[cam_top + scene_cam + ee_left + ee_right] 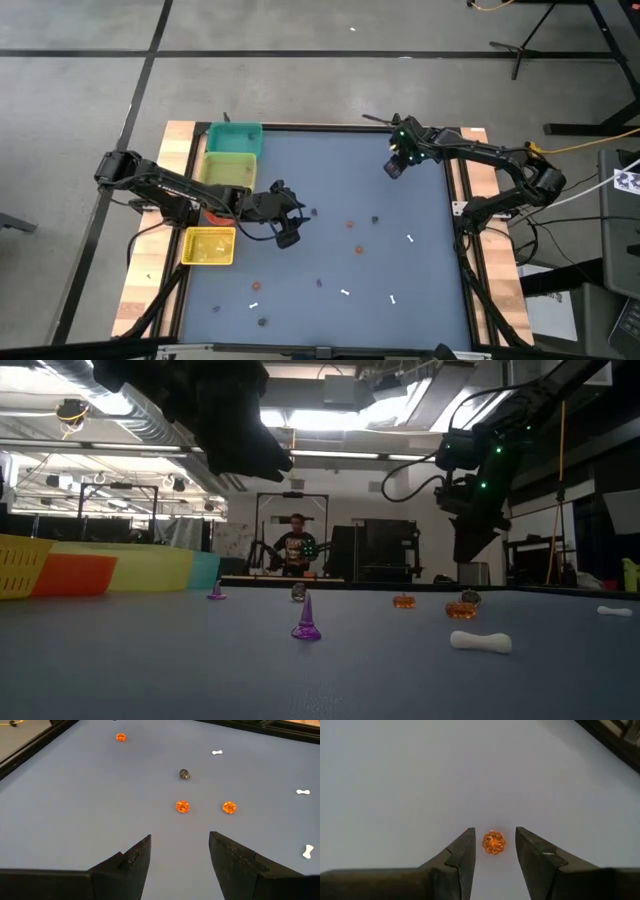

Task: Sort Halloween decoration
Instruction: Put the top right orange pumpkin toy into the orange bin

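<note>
Above blue mat (330, 190), right gripper (494, 845) open over orange pumpkin (494, 842)

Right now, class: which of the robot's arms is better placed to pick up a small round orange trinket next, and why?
The right. Its right gripper stands open with a round orange pumpkin trinket showing between the fingers. The left gripper, also open, has its orange trinkets farther ahead.

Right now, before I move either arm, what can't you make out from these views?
- Contents of the bins: high view, too small; the left arm crosses them.
- Trinkets directly beneath the open left gripper: hidden by its own fingers.
- Dark trinket: shape too small.
</note>
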Controlling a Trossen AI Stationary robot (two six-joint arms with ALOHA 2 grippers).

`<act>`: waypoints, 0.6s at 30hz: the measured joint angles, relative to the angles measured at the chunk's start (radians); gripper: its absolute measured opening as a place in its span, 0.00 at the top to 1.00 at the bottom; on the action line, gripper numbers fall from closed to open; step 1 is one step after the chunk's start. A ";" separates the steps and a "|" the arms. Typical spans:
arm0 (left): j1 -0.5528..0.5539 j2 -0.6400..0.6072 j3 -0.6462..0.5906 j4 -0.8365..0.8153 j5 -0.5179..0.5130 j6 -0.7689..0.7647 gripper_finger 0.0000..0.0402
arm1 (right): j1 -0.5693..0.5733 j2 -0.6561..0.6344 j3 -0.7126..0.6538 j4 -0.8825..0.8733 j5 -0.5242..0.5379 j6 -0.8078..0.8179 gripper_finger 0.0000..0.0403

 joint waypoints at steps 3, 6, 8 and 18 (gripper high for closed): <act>0.000 0.000 0.000 0.000 0.000 0.000 0.54 | 0.000 0.000 0.000 0.000 0.010 0.034 0.66; 0.000 0.000 0.000 0.000 0.000 0.000 0.54 | 0.000 0.000 0.000 -0.007 0.031 0.071 0.66; 0.000 0.000 0.000 0.000 0.000 0.000 0.54 | 0.000 0.000 0.000 -0.026 0.048 0.077 0.66; 0.000 0.000 0.000 0.000 0.000 0.000 0.54 | 0.000 0.001 -0.071 0.019 0.044 0.102 0.66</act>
